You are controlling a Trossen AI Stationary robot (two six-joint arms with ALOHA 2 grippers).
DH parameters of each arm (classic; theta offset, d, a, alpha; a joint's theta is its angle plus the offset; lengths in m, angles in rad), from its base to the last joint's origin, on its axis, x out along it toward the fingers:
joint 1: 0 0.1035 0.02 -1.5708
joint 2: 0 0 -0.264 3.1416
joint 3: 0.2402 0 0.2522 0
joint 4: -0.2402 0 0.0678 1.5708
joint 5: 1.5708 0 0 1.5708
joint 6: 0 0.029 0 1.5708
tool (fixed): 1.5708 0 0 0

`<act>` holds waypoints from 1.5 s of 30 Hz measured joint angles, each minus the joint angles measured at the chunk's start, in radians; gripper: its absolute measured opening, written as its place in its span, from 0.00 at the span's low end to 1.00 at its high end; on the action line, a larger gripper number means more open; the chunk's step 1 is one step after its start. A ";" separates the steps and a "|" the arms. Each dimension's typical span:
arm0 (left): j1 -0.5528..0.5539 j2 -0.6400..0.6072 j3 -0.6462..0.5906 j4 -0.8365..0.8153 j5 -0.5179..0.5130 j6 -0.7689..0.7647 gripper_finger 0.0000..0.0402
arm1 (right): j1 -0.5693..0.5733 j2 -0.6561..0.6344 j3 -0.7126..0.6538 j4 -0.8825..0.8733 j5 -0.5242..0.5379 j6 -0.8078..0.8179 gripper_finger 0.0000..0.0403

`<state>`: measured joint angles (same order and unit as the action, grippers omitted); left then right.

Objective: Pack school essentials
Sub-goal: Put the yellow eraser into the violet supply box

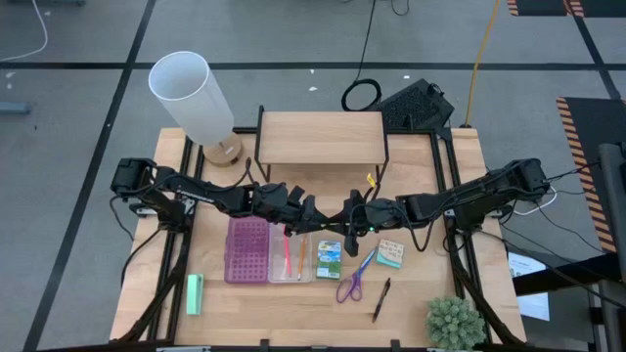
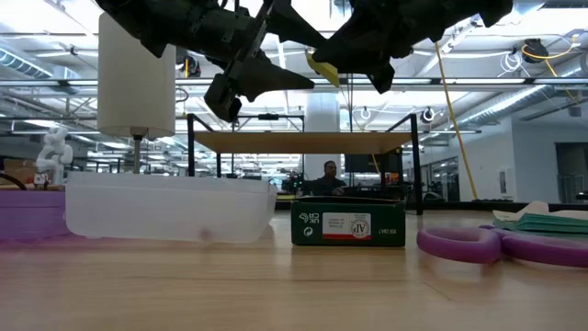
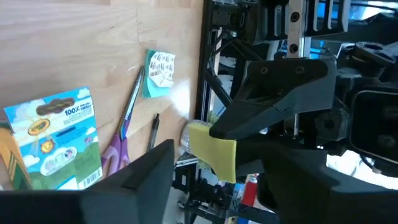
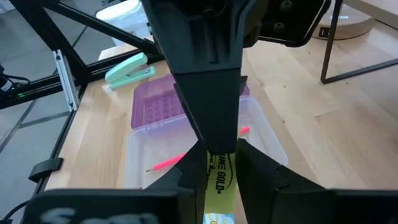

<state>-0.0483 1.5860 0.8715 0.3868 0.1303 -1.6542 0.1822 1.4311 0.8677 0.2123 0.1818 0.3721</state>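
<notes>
While both arms meet mid-air above the case (image 1: 268, 250), the yellow piece (image 3: 212, 151) is pinched by the right gripper (image 1: 350, 217) — the left gripper (image 1: 315, 214), just beside it, is closing.

In the low view, the purple plastic scissors (image 2: 501, 245) run off the edge; the black pen stays hidden.
</notes>
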 joint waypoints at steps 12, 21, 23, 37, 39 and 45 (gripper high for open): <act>0.000 0.000 0.000 0.011 0.000 0.072 0.18 | 0.000 0.000 0.000 0.000 0.000 -0.018 0.16; 0.000 0.000 -0.002 0.017 0.016 0.108 0.05 | 0.000 0.000 0.001 0.001 0.004 -0.010 0.35; 0.006 0.000 -0.002 0.017 0.045 0.113 0.07 | 0.000 0.000 0.001 0.001 0.000 0.008 0.46; 0.032 -0.091 -0.001 -0.012 0.191 0.354 0.03 | 0.009 -0.126 0.001 -0.104 -0.077 0.238 0.83; 0.032 -0.122 -0.001 -0.049 0.195 0.388 0.03 | 0.008 -0.154 0.001 -0.137 -0.077 0.237 0.83; 0.034 -0.217 0.000 -0.209 0.231 0.505 0.03 | 0.007 -0.223 0.001 -0.193 -0.078 0.229 0.83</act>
<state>-0.0139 1.3687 0.8715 0.1782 0.3610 -1.1489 0.1890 1.2078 0.8684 0.0196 0.1041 0.6013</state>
